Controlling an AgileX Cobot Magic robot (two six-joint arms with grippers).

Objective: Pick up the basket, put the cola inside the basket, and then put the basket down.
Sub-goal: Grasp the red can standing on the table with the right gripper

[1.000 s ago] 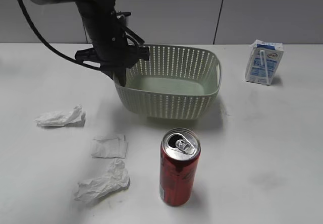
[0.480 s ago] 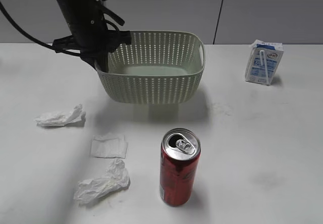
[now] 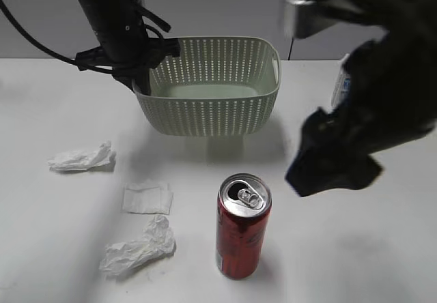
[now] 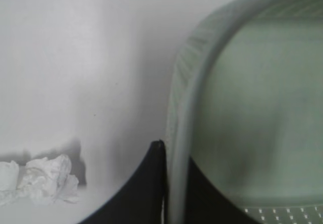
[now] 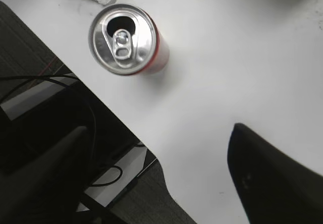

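The pale green basket [image 3: 212, 115] hangs a little above the table, with its shadow underneath. My left gripper [image 3: 141, 84] is shut on its left wall. In the left wrist view the two black fingers [image 4: 174, 183] pinch the basket rim [image 4: 202, 82] from both sides. The red cola can [image 3: 242, 231] stands upright in front of the basket, its tab open. My right gripper [image 3: 331, 170] hovers open to the right of the can and above it. In the right wrist view its fingers [image 5: 161, 158] are wide apart and empty, and the cola [image 5: 126, 38] is at the upper left.
Crumpled tissues lie at the left [image 3: 82, 158], [image 3: 147, 198], [image 3: 136, 248]. The blue-and-white carton [image 3: 339, 84] is mostly hidden behind the right arm. The table's near edge [image 5: 151, 133] runs close beside the can, with floor and cables beyond it.
The left gripper has lifted the basket off the table and carried it left and back. The right arm has swung into view from the right, over the area beside the can.
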